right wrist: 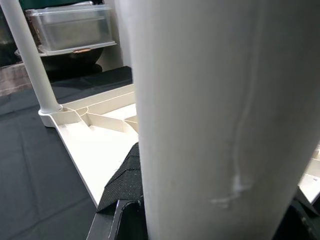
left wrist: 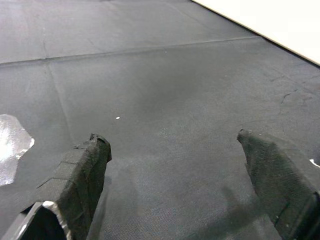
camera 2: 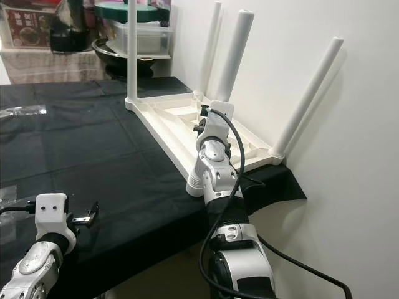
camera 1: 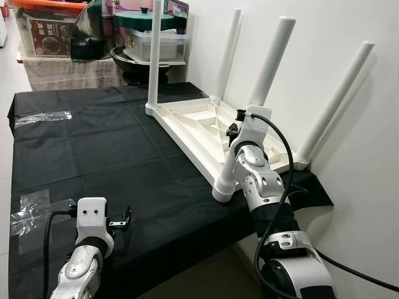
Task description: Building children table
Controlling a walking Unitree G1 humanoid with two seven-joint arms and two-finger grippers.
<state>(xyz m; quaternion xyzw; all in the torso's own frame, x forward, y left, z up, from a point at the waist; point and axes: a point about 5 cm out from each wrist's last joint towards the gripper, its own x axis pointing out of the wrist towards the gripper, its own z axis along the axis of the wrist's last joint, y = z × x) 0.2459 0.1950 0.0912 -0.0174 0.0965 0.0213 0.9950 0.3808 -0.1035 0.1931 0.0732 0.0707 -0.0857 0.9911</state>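
A white plastic children's table (camera 1: 193, 121) lies upside down on the black cloth, at the right by the wall. Its legs point up: one at the far left corner (camera 1: 154, 56), one at the back (camera 1: 229, 50), one at the right (camera 1: 336, 99). The near leg (camera 1: 271, 59) slants up from the front corner. My right gripper (camera 1: 235, 129) is shut on this near leg low down. In the right wrist view the leg (right wrist: 210, 100) stands between the black fingers (right wrist: 125, 185). My left gripper (camera 1: 121, 219) hovers open over bare cloth at the front left, its fingers (left wrist: 85, 165) wide apart with nothing between them.
The black cloth (camera 1: 112, 156) covers a work table whose front edge runs close to my arms. Patches of clear tape (camera 1: 43, 116) lie on the left side. Storage boxes and a pot (camera 1: 149, 43) stand behind. A white wall (camera 1: 355, 187) closes the right side.
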